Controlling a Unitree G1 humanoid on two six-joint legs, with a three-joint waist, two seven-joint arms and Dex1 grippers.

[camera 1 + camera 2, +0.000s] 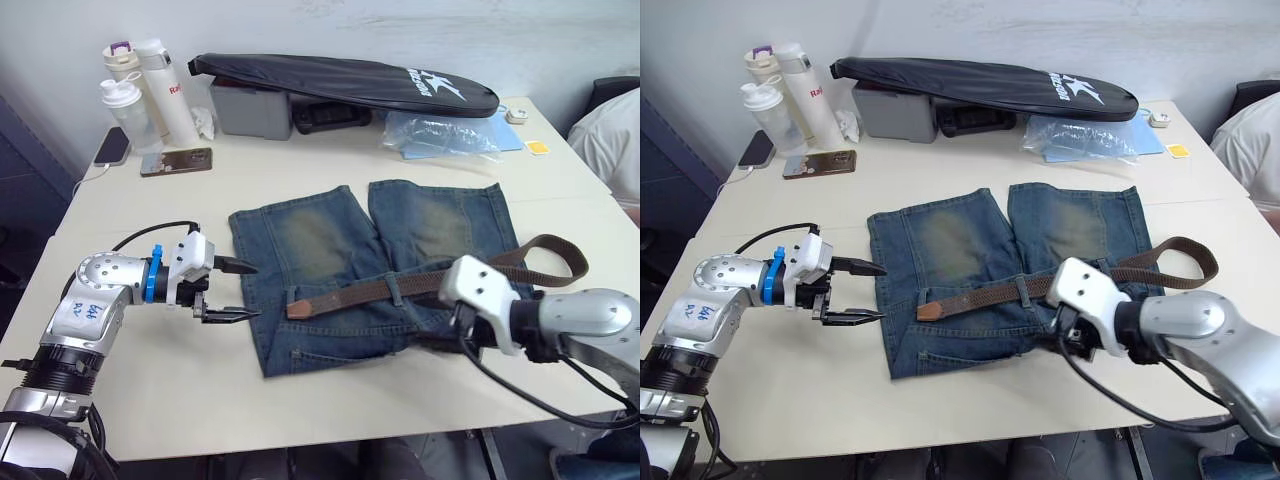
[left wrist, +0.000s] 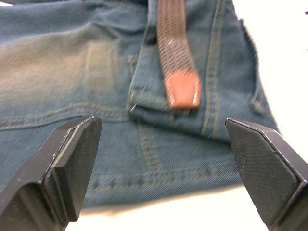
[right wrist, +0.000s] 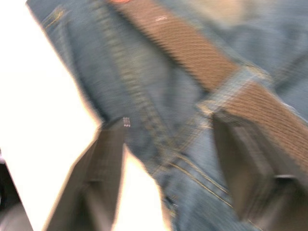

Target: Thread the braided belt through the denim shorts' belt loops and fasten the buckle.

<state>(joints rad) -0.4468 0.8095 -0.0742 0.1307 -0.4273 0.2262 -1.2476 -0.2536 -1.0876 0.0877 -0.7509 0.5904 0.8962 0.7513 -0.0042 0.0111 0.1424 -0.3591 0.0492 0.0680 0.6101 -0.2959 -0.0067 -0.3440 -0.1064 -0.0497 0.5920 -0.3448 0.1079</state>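
1. Nearest the camera, the right end effector (image 1: 1065, 335) sits low over the denim shorts (image 1: 330, 250), its fingers apart and gripping nothing. The waistband and one of the belt loops (image 3: 230, 85) lie directly ahead of them.
2. The left end effector (image 1: 236, 291) hovers above the counter (image 1: 180, 390), fingers spread wide and empty. The braided belt (image 1: 360, 292) ends just beyond them, its tapered tip (image 2: 182, 90) resting on the waistband.
3. To do this step well, I judge the left should pinch that tip squarely while the right steadies the loop.
4. The left wrist view shows the tip's leather cap and stitching. The head views instead show the belt's slack curling past the right end effector.
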